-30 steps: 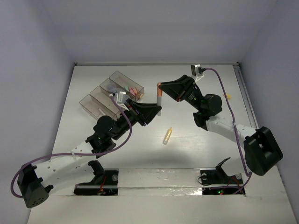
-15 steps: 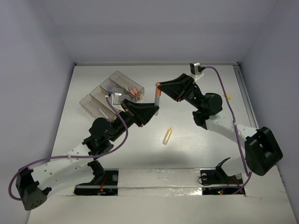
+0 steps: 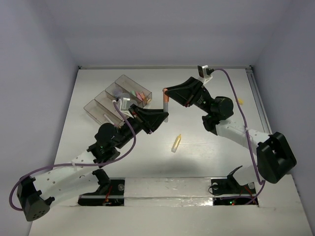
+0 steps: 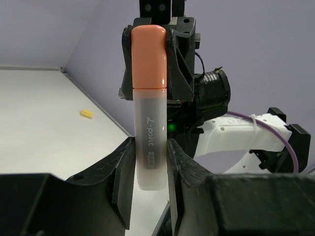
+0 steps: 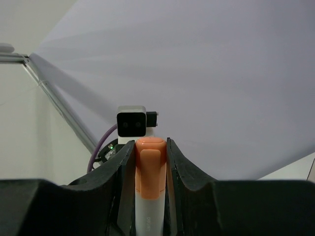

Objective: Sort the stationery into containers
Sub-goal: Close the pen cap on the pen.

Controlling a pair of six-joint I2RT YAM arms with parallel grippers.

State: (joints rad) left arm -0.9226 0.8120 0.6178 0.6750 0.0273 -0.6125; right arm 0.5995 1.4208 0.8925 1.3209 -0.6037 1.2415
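Table [image 3: 98, 83] white, lilac walls [image 3: 162, 29] 3 sides, yellow stick [image 3: 176, 143] lying mid-tbl.

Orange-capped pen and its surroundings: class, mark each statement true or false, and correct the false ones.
1. The left gripper grips the pen by its clear body. True.
2. The right gripper is open and holds nothing. False: it is shut on the pen's cap.
3. A yellow stick lies on the table. True.
4. The containers hold nothing. False: coloured sticks lie in one.
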